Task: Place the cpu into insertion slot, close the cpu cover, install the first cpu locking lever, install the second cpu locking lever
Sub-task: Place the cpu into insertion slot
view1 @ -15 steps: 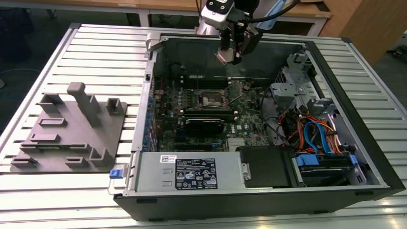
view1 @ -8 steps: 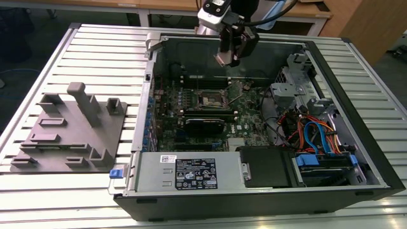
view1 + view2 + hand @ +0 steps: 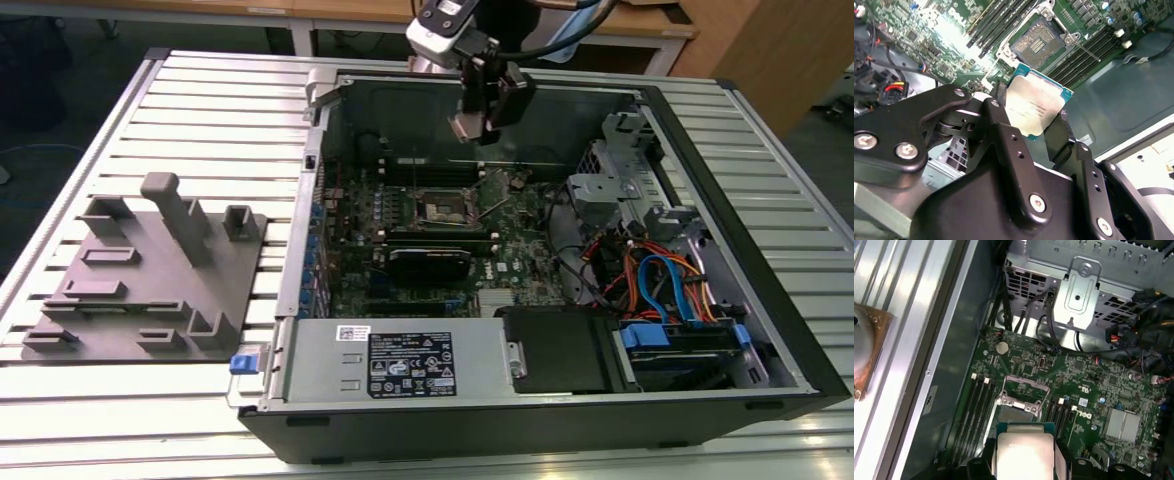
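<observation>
Fingers of the gripper (image 3: 1030,116) are clamped on the cpu (image 3: 1038,102) at two opposite edges, its dull silver top facing the cameras. Beneath the gripper, apart from the chip, the insertion slot (image 3: 1040,41) lies uncovered on the green motherboard (image 3: 934,40) inside the computer case (image 3: 327,425).

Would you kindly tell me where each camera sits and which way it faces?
Exterior view: off the arm, high, looking down into the open computer case; the claw hangs above it.
First wrist view: on the wrist, facing down at the motherboard; claw tips show.
Second wrist view: on the wrist behind the claw, facing down past it.
Both wrist views share the gripped cpu and the insertion slot.
</observation>
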